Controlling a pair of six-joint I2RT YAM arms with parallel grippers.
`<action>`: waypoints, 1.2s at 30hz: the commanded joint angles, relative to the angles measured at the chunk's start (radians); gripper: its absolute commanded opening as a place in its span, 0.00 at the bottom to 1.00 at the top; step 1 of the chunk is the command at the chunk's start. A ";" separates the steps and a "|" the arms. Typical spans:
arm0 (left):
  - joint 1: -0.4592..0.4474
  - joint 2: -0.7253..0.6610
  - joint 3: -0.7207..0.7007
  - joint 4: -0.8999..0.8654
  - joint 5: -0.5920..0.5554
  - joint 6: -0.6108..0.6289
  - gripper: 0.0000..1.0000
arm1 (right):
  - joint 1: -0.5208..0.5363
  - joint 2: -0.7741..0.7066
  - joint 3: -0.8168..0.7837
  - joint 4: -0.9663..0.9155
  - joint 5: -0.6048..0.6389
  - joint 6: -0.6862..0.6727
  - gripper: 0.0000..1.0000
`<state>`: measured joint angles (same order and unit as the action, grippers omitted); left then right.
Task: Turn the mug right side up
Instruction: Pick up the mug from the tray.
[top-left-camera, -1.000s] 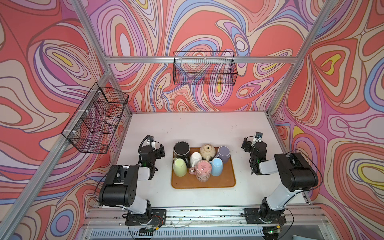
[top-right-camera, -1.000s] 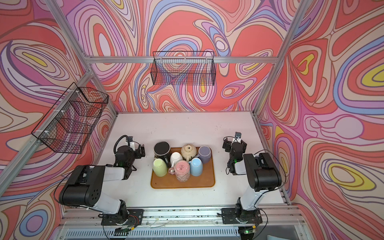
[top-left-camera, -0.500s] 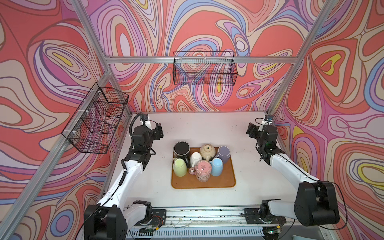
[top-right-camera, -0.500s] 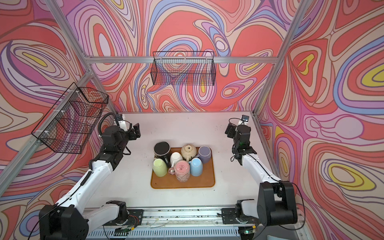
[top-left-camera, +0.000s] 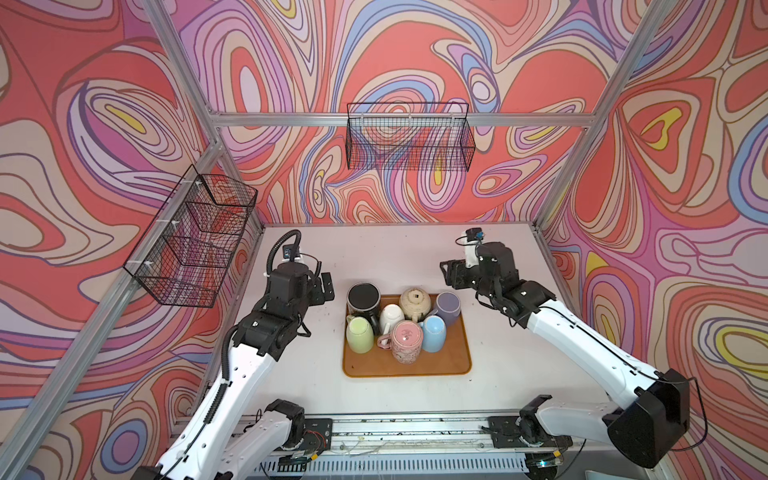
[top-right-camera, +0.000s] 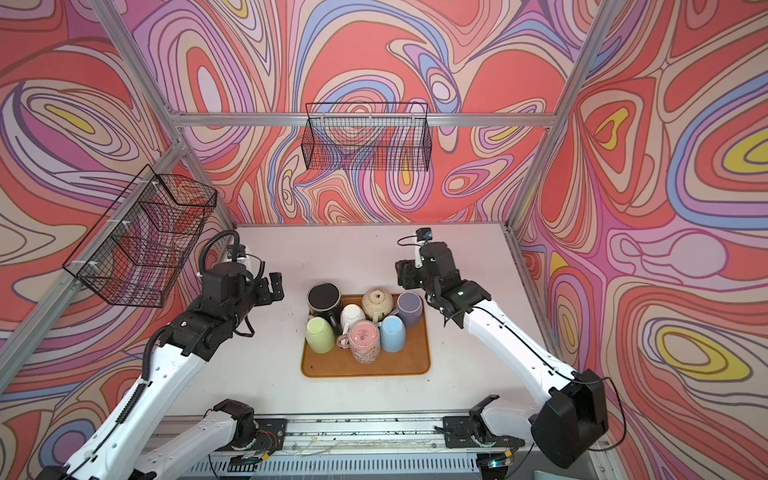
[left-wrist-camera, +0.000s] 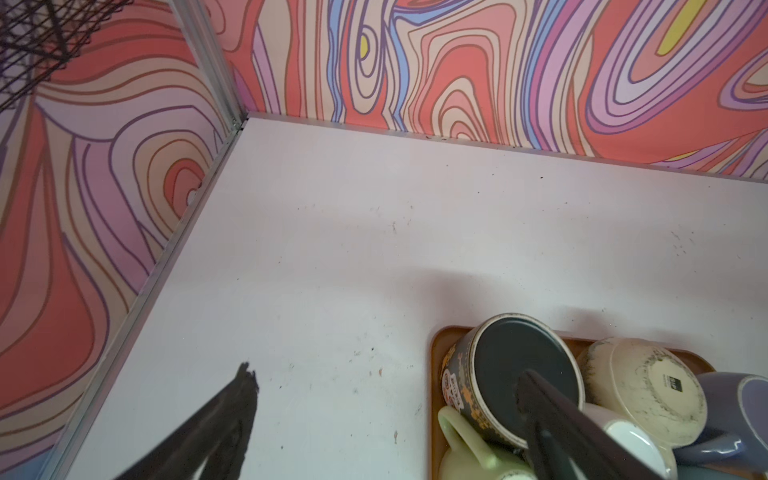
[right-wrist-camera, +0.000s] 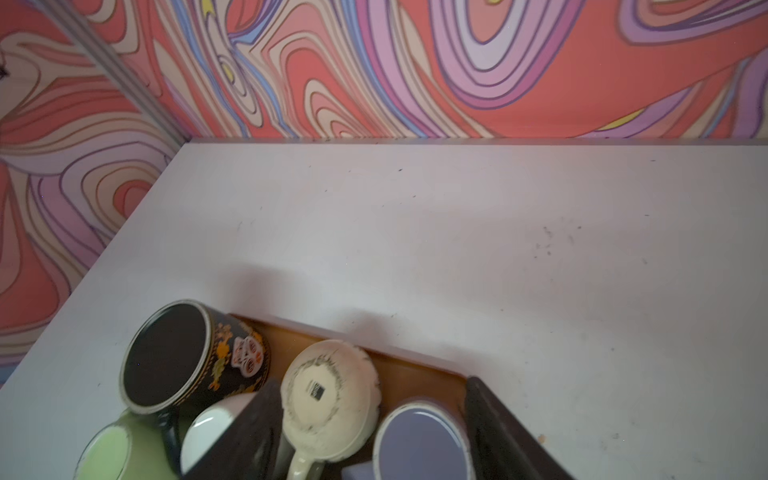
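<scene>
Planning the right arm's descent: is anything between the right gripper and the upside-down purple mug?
Nothing visible stands between them: the right gripper, jaws apart, hovers above and just behind the purple mug. But the cream mug crowds one side and the blue mug sits close in front, so a finger may catch them.

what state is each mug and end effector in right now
black mug, upside down, at the tray's far corner
cream mug, upside down
purple mug, upside down
white mug, upside down
green mug, upside down
pink mug, upside down
blue mug, upside down
tray, flat on the table, crowded with mugs
left end effector, open, holding nothing
right end effector, open, holding nothing
</scene>
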<state>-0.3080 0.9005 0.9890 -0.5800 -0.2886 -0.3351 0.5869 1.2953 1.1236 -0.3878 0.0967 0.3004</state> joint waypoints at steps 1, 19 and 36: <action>-0.003 -0.037 0.042 -0.170 -0.054 -0.081 1.00 | 0.129 0.084 0.066 -0.129 0.081 0.060 0.68; -0.003 -0.256 -0.073 -0.206 0.066 -0.232 1.00 | 0.423 0.566 0.459 -0.320 0.153 0.125 0.37; -0.002 -0.271 -0.087 -0.203 0.091 -0.197 1.00 | 0.430 0.697 0.525 -0.336 0.128 0.126 0.37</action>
<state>-0.3080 0.6357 0.9047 -0.7601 -0.2050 -0.5426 1.0107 1.9690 1.6249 -0.7113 0.2195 0.4210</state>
